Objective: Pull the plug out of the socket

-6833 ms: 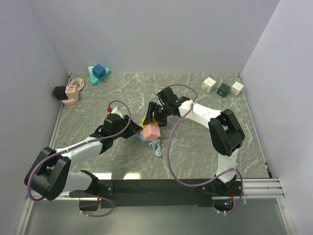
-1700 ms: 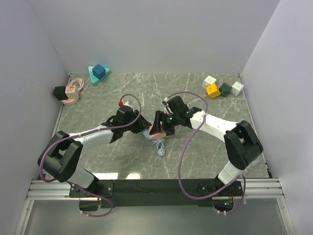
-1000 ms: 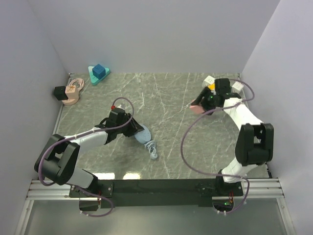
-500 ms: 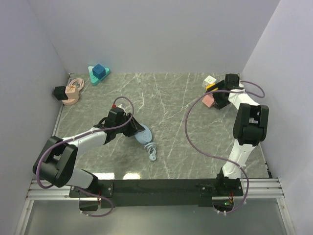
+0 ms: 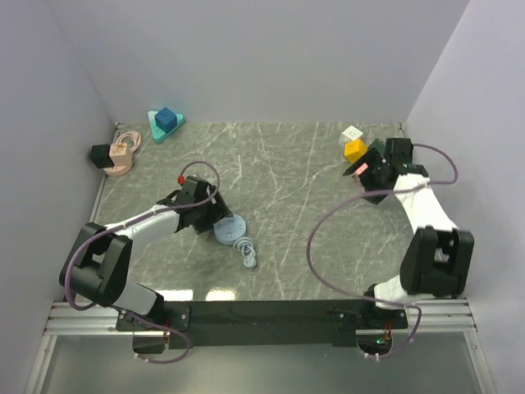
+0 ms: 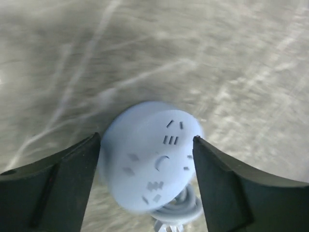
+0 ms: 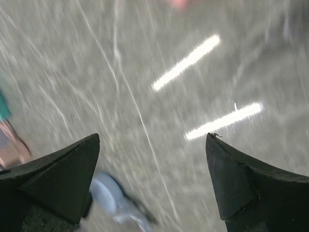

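Plug (image 5: 358, 169) is off: it sits at the far right of the worktop (image 5: 287, 205), just beside the yellow cube (image 5: 355, 150) and well apart from the socket (image 5: 229, 229), which lies left of centre. The left pincer (image 6: 145, 140) is spread and straddles the socket, and the right pincer (image 7: 152, 140) is released and empty, close by the plug. The danger is a careless lift snagging the socket's rim or its cord (image 5: 245, 253) and dragging it, or the right one knocking the plug into the yellow cube.

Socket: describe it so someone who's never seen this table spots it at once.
On the grey marble table, look left of centre, between the spread fingers of the left pincer. There lies the socket, a flat round disc with slot holes on top and a coiled cord beside it. It is the only pale-blue disc on the table.
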Robot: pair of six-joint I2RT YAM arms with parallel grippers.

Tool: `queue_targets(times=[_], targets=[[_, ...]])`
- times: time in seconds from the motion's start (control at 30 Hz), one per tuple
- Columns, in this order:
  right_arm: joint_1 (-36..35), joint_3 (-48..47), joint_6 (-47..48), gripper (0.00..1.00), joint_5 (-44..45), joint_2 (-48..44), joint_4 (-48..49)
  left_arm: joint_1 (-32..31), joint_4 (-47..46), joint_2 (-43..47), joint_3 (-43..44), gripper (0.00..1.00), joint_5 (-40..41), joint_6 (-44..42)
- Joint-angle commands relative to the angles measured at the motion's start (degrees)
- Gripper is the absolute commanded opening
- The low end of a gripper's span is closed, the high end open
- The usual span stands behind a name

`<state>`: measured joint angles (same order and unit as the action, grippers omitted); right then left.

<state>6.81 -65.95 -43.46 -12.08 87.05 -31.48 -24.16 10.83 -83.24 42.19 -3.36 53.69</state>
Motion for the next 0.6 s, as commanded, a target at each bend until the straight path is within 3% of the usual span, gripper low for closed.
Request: queue_targets(times=[0.0, 0.17, 0.37, 0.57], targets=[[-2.5, 4.8, 5.1, 0.97, -1.0, -8.2, -4.4, 0.1, 7.3, -0.8, 2.5, 0.83, 7.0, 0.7], [-8.7, 10.1, 6.6, 0.98, 0.2, -14.9, -5.0, -0.5, 15.8, 3.1, 3.9, 0.84, 14.2, 4.7], [-10.7, 11.7, 7.5, 0.98, 1.4, -17.5, -6.8, -10.4, 22.0, 7.6, 8.4, 0.85, 14.4, 10.5], [-11.1, 12.4, 7.6, 0.99, 2.7, -21.7, -10.0, -19.9, 24.9, 4.5, 12.3, 0.86, 15.0, 18.1]])
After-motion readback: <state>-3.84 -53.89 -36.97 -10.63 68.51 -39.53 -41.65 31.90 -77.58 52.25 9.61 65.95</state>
